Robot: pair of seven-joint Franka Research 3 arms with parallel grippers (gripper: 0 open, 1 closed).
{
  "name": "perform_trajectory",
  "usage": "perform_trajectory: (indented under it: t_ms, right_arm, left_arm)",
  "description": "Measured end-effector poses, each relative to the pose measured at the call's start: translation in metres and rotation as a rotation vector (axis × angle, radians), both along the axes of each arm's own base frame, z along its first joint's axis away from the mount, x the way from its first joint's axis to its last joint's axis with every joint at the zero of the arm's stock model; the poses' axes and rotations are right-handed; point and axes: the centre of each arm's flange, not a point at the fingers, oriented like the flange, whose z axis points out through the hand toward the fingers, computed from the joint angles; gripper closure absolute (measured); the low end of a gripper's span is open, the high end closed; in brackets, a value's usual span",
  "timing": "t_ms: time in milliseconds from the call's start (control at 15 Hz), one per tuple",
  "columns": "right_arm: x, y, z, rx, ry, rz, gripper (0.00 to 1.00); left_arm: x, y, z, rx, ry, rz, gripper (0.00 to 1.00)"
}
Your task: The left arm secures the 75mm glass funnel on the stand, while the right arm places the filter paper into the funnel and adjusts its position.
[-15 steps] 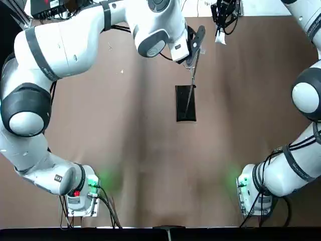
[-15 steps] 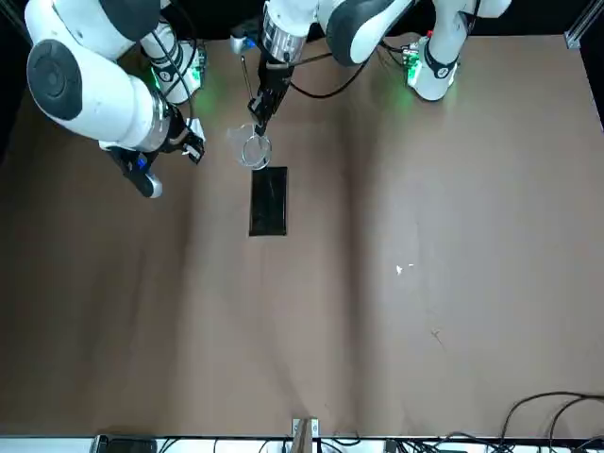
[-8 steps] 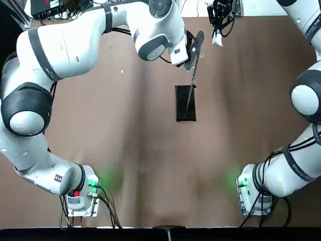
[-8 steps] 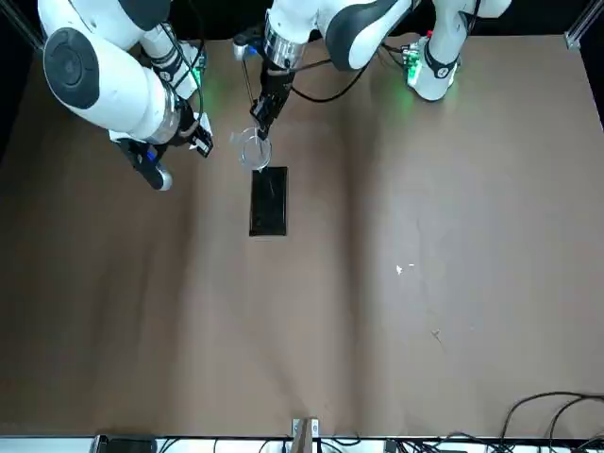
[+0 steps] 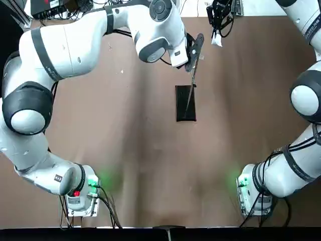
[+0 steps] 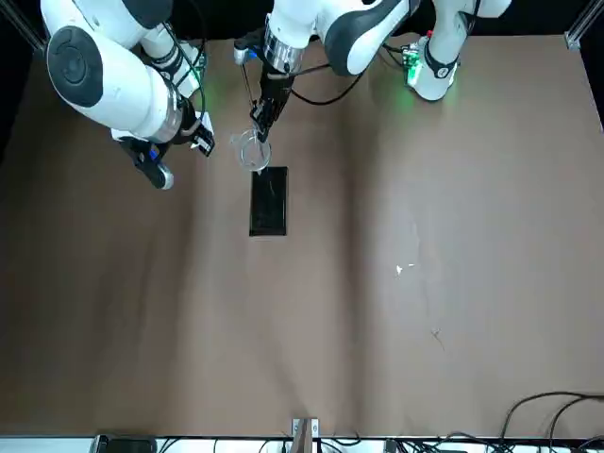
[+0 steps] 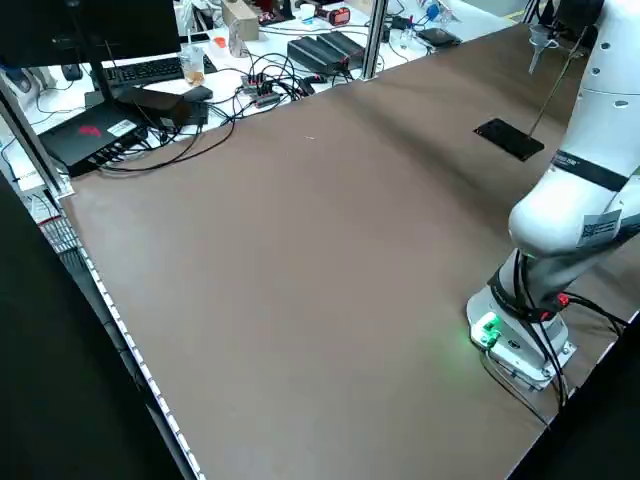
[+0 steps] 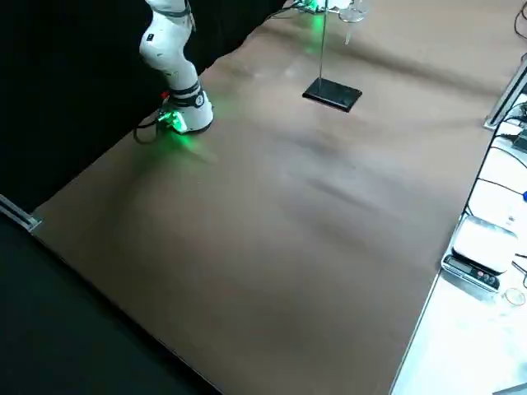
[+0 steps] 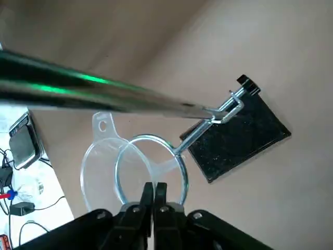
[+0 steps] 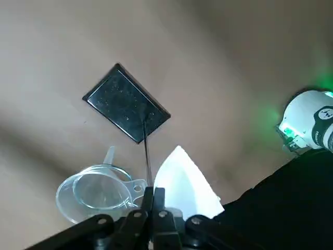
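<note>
Top view, paper point(image 5: 216, 39): shifted slightly left toward the stand point(image 5: 185, 109); you still need to seat it.
Right claw point(image 10: 154, 190): pinching paper.
Left claw point(image 9: 154, 186): closed on funnel point(image 9: 99, 169), by the ring point(image 9: 184, 179).

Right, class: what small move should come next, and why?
Probably the right gripper should carry the filter paper sideways toward the funnel: the paper hangs beside the funnel, not over its mouth, while the left gripper is at the ring.
</note>
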Motion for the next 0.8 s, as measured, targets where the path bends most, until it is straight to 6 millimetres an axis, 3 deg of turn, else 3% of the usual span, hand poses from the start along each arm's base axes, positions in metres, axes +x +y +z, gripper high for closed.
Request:
perform_trajectory:
  t_ms: [333,400,467,800]
  right_arm:
    - [-0.0003,0.0006,0.0,-0.003,0.001,-0.006,0.99]
    - [-0.0005,0.001,0.0,-0.003,0.001,-0.006,0.99]
    - [-0.0009,0.0017,0.0001,-0.004,0.001,-0.006,0.99]
    - [-0.001,0.0018,0.0001,-0.005,0.001,-0.008,0.99]
  left_arm:
    - [0.0001,-0.0002,-0.0008,-0.002,0.0,0.0,0.96]
    - [0.0003,-0.0003,-0.001,-0.004,0.0,0.0,0.89]
    - [0.0014,-0.0003,-0.0018,-0.007,0.0,0.0,0.7]
    - [0.0098,0.0041,-0.0048,-0.005,0.003,0.013,0.25]
